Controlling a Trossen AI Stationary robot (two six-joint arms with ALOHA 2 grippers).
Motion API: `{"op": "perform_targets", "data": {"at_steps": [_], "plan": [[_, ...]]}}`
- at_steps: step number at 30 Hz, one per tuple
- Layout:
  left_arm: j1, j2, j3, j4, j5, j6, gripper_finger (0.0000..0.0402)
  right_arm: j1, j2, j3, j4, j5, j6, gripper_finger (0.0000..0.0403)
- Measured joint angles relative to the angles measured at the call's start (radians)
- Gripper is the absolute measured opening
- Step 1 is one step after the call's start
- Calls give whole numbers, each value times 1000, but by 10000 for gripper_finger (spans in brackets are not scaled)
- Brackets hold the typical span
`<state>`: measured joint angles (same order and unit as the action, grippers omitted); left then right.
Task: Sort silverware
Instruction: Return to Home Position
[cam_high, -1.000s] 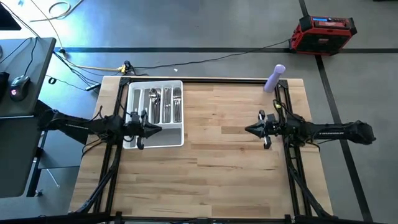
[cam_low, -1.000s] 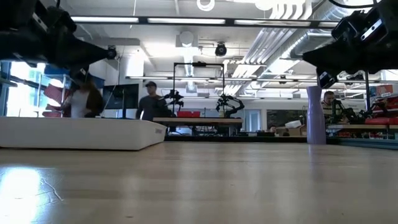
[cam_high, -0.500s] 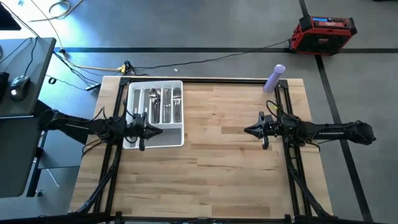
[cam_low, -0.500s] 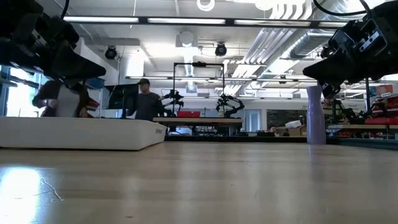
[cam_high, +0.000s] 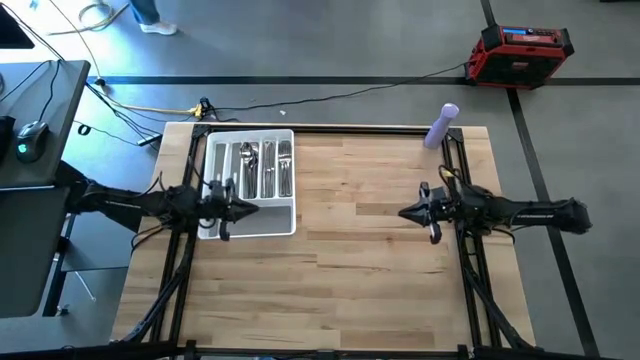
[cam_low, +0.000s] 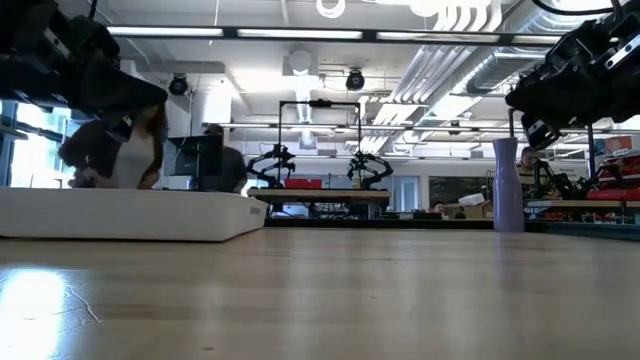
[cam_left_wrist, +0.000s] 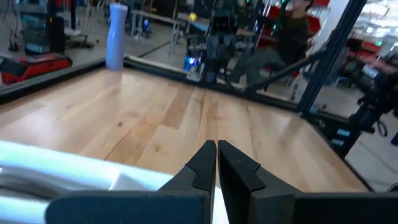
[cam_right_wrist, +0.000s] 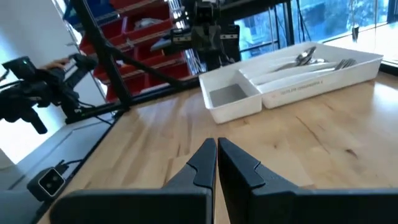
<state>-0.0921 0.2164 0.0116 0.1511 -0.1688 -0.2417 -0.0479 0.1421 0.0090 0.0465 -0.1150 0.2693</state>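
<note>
The silverware (cam_high: 262, 165) lies in the long compartments of a white tray (cam_high: 212, 153) at the table's far left; forks and spoons (cam_right_wrist: 308, 58) show there in the right wrist view. My left gripper (cam_high: 256, 210) hovers shut above the tray's near end, pointing toward the table's right; in the left wrist view (cam_left_wrist: 217, 149) the tray's rim lies below it. My right gripper (cam_high: 402, 212) hovers shut over bare wood at the table's right, pointing left toward the tray (cam_right_wrist: 249, 93). Neither holds anything.
A lavender bottle (cam_high: 441, 125) stands at the table's far right corner, also in the low view (cam_low: 507, 185). Black frame rails (cam_high: 196, 260) run along both sides of the table. Bare wood (cam_high: 350, 250) lies between the grippers. People move in the room behind (cam_low: 110, 150).
The right arm has drawn back a little toward the table's right edge, its gripper staying shut. The left arm has hardly moved. People in the background have walked toward the left.
</note>
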Motion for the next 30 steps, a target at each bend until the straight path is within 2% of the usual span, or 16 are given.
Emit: {"op": "perform_targets", "data": {"at_steps": [6, 10, 30], "plan": [[-2, -107, 0, -11, 1, 0, 0, 0, -142, 0, -12, 2, 1, 0], [-2, -209, 1, -20, 2, -1, 0, -2, -140, 0, 20, 2, 0, 0], [2, -213, 1, -27, -1, 0, 0, -3, -136, -1, -15, 2, 0, 0]]}}
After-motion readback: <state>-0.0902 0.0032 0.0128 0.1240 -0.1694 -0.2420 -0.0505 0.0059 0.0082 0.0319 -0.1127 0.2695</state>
